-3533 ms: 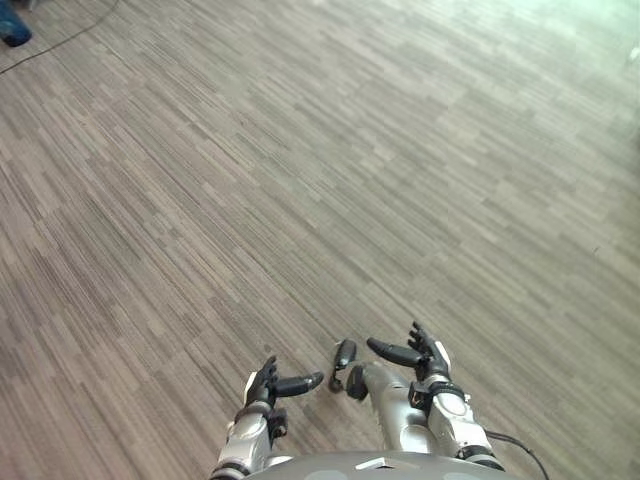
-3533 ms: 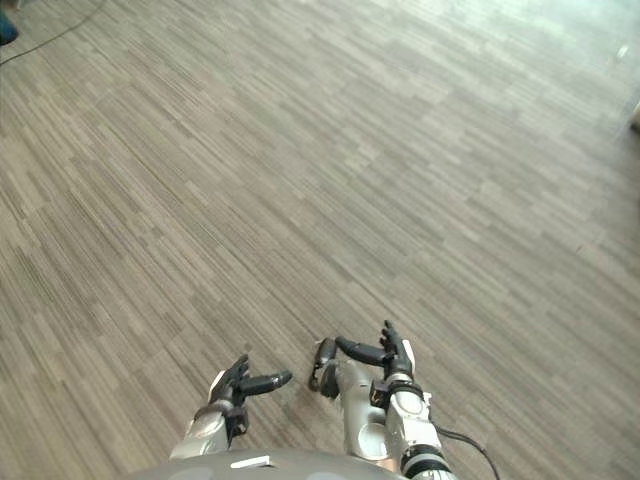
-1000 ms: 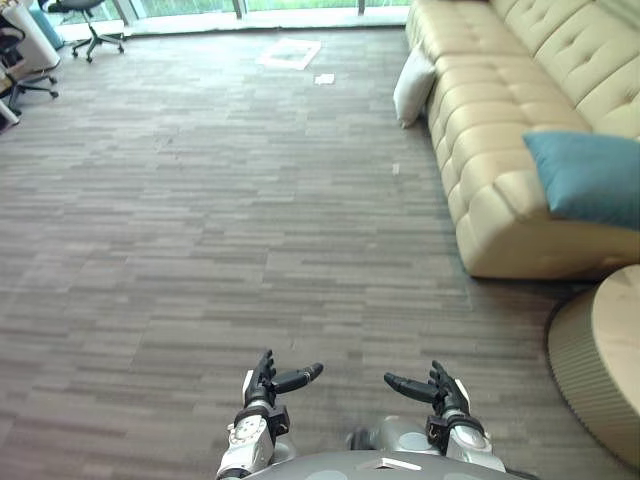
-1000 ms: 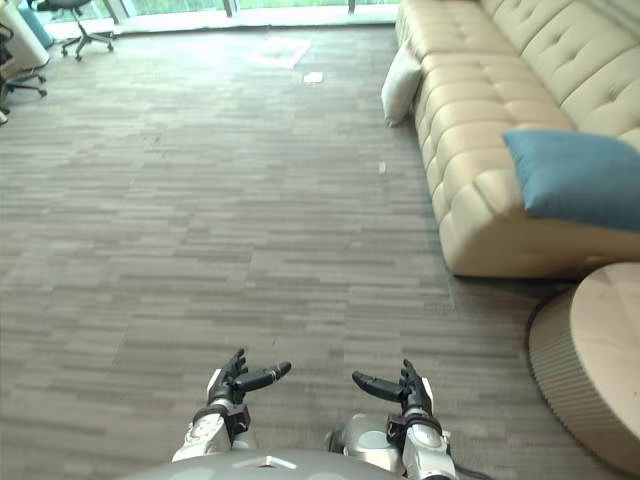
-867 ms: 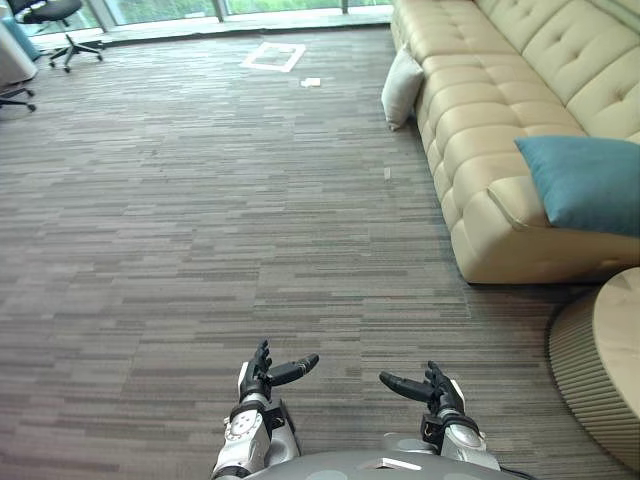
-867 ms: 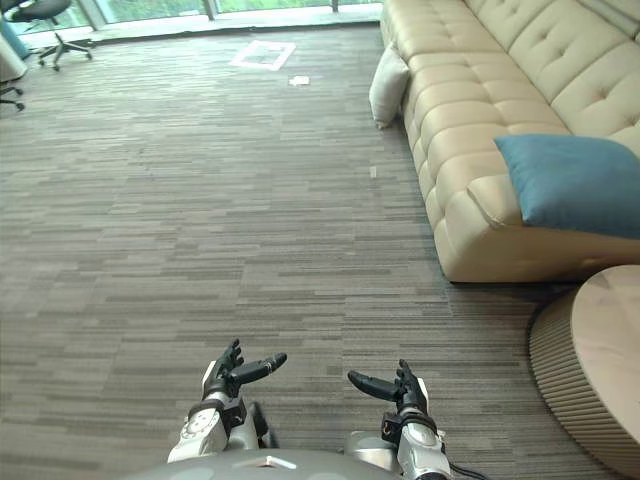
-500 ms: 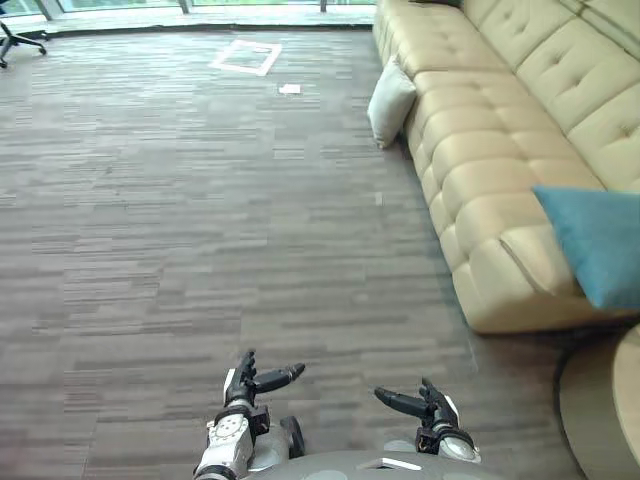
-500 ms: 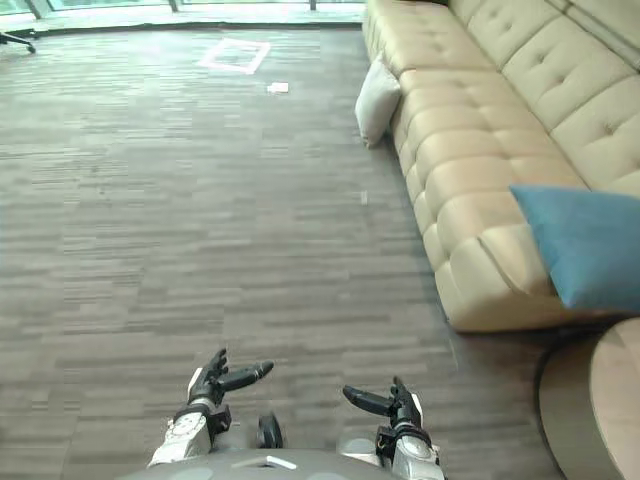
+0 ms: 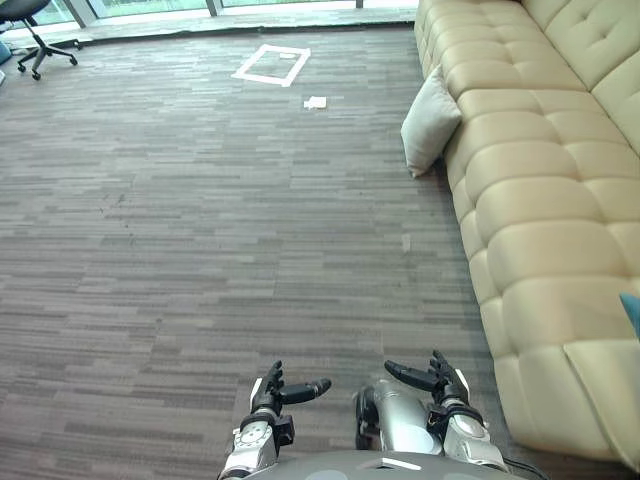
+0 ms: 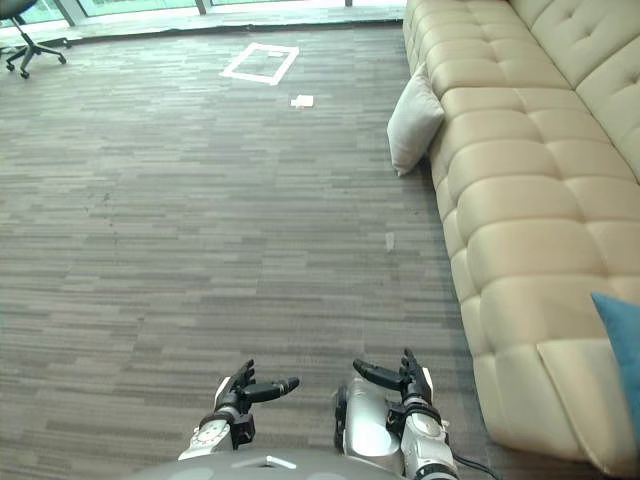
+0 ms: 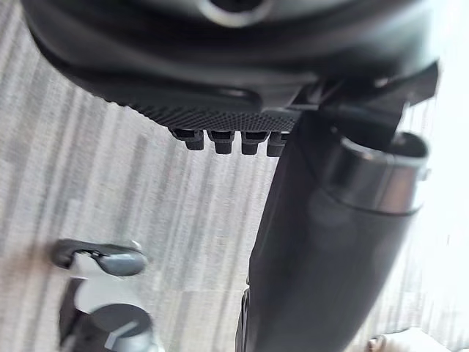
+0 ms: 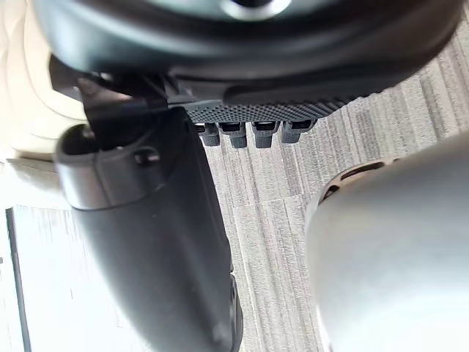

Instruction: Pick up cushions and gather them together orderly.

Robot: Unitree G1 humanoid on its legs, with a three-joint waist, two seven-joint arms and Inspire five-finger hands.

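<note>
Right eye view — blue cushion (image 10: 621, 352) on sofa (image 10: 520, 205), white cushion (image 10: 413, 122)

Cream tufted sofa (image 9: 540, 190), off-white cushion (image 9: 428, 122), teal cushion (image 10: 622, 350), grey streaked carpet (image 9: 200, 220), white paper scrap (image 9: 316, 102)

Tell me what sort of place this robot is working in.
Likely an office lounge or waiting area. There is a long cream tufted sofa with a white cushion leaning against its front, a grey carpet-tile floor, and a wheeled office chair at the far left.
</note>
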